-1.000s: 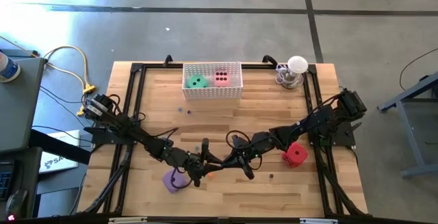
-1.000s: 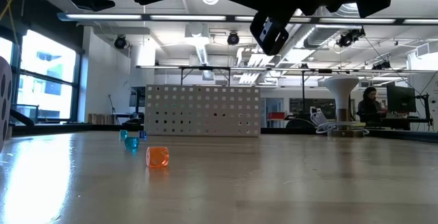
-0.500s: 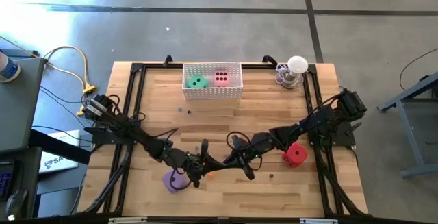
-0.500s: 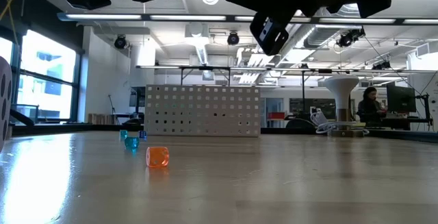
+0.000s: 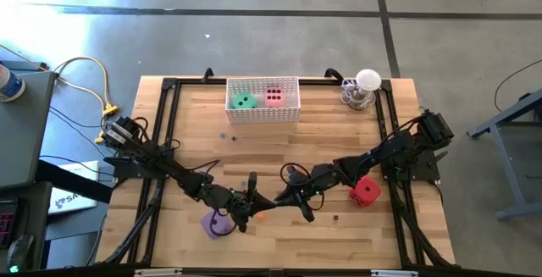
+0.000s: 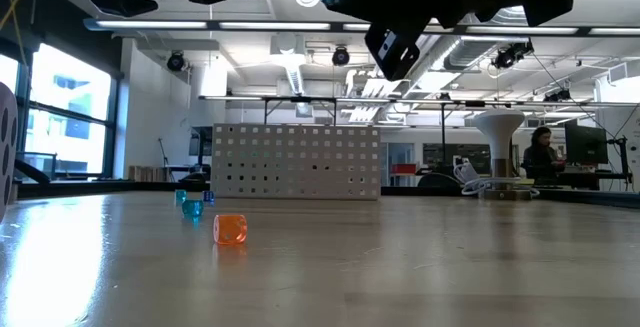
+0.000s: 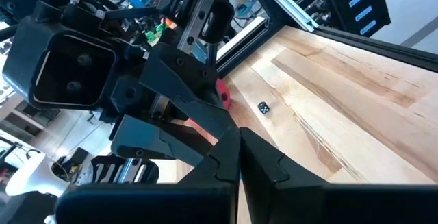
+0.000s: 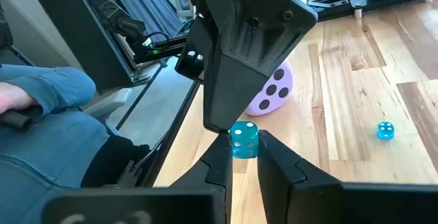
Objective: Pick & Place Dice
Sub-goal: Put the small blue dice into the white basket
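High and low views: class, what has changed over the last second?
Hardly anything. The right gripper, shut on the small teal die, shows it slightly lower in the low view. The left gripper, purple die and red die stayed put.

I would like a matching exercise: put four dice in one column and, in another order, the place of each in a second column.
1. green die
2. purple die
3. red die
4. small blue die

a. between the right gripper's fingertips
b. on the table beside the right arm
c. in the white basket
d. on the table by the left gripper

Pairs: 1-c, 2-d, 3-b, 4-a
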`<state>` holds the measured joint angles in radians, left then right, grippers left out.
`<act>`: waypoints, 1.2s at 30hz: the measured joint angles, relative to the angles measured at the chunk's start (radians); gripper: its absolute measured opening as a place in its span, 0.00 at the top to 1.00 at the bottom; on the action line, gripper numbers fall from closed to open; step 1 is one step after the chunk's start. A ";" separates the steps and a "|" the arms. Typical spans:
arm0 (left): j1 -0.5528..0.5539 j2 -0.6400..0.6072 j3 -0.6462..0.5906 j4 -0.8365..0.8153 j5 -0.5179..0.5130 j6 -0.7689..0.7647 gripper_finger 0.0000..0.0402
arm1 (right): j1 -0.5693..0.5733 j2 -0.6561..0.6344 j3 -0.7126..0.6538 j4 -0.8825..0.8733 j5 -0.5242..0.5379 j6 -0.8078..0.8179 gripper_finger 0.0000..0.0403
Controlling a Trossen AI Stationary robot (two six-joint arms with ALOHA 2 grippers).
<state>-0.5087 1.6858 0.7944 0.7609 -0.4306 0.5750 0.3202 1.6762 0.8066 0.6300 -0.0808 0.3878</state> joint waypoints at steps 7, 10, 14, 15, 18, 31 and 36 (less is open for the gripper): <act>0.000 0.001 0.000 0.008 -0.005 0.001 1.00 | 0.000 0.000 0.000 -0.004 0.002 0.000 0.92; -0.008 0.002 -0.001 0.030 -0.033 0.031 1.00 | 0.000 -0.001 0.000 -0.005 0.005 0.000 0.92; -0.045 0.003 -0.002 0.069 -0.143 0.120 1.00 | 0.000 -0.004 0.004 0.004 0.012 0.000 0.92; -0.055 0.004 -0.002 0.076 -0.169 0.148 1.00 | -0.001 -0.004 0.005 0.005 0.012 0.000 0.92; -0.080 0.004 -0.002 0.098 -0.226 0.238 0.99 | -0.001 -0.004 0.006 0.003 0.010 0.000 0.92; -0.094 0.003 -0.001 0.071 -0.307 0.219 0.66 | 0.000 -0.003 0.004 0.025 0.031 -0.019 0.92; -0.091 0.002 -0.001 0.055 -0.306 0.213 0.59 | 0.000 -0.006 0.004 0.043 0.055 -0.023 0.92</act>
<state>-0.5993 1.6878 0.7935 0.8163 -0.7368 0.7876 0.3202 1.6704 0.8104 0.6731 -0.0257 0.3649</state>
